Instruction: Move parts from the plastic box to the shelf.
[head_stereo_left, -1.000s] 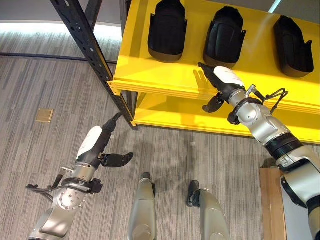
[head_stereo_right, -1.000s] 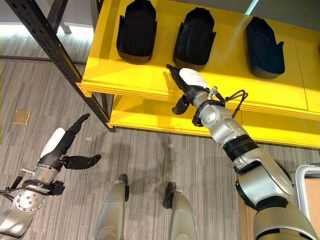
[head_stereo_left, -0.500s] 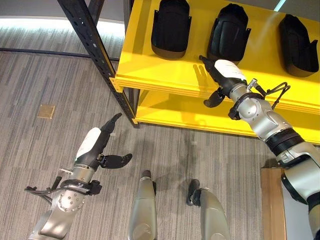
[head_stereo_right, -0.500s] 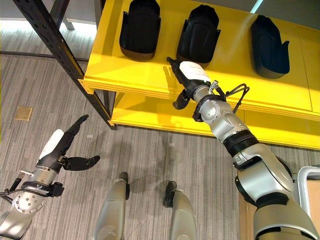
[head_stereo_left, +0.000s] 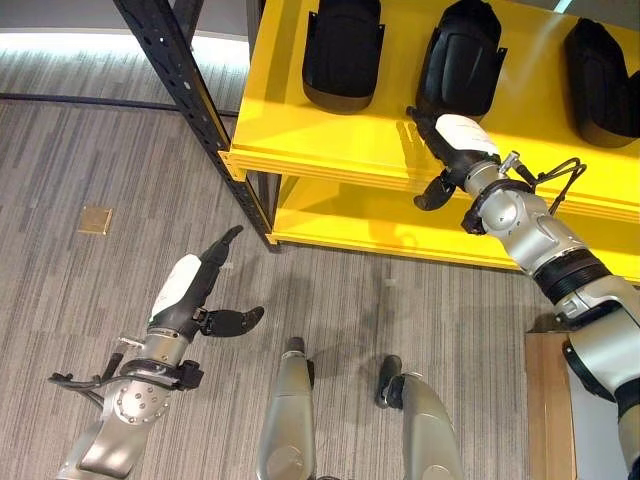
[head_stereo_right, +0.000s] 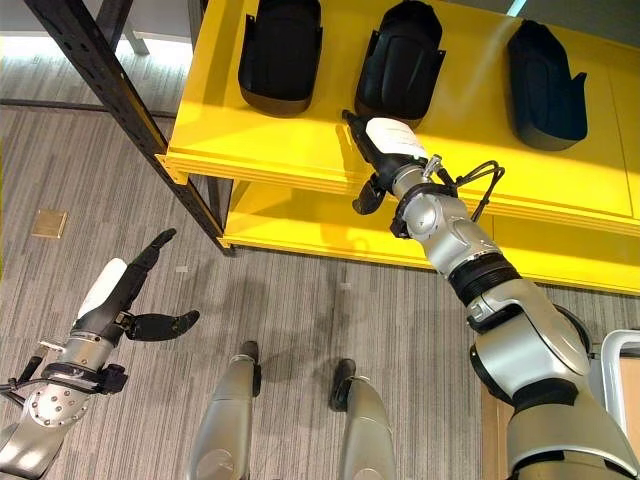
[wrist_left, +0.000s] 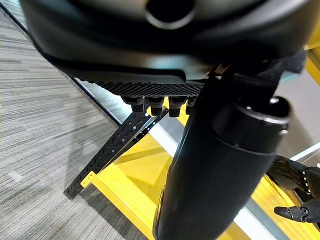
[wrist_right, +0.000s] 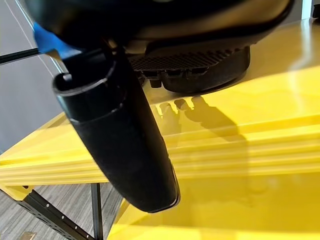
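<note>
Two hands are both empty at this moment, so no part is in transit. Nearest, the left hand (head_stereo_left: 190, 295) hangs low over the grey floor (head_stereo_left: 90, 150), fingers straight and relaxed with the thumb standing off to the side, holding nothing. Farther on, the right hand (head_stereo_left: 455, 150) reaches over the front edge of the yellow shelf (head_stereo_left: 300, 120), its fingers straight and spread above the bare board, thumb hanging below that edge; it grips nothing and sits just in front of the middle part (head_stereo_left: 462, 60). Beyond it, three black parts stand in a row toward the back of the shelf: the left part (head_stereo_left: 342, 55), the middle one and the right part (head_stereo_left: 602, 70), each apart from its neighbour. Judging from that, three placements look done and the latest seems just released. How many parts remain cannot be judged, so the likely next step is a return for another.
</note>
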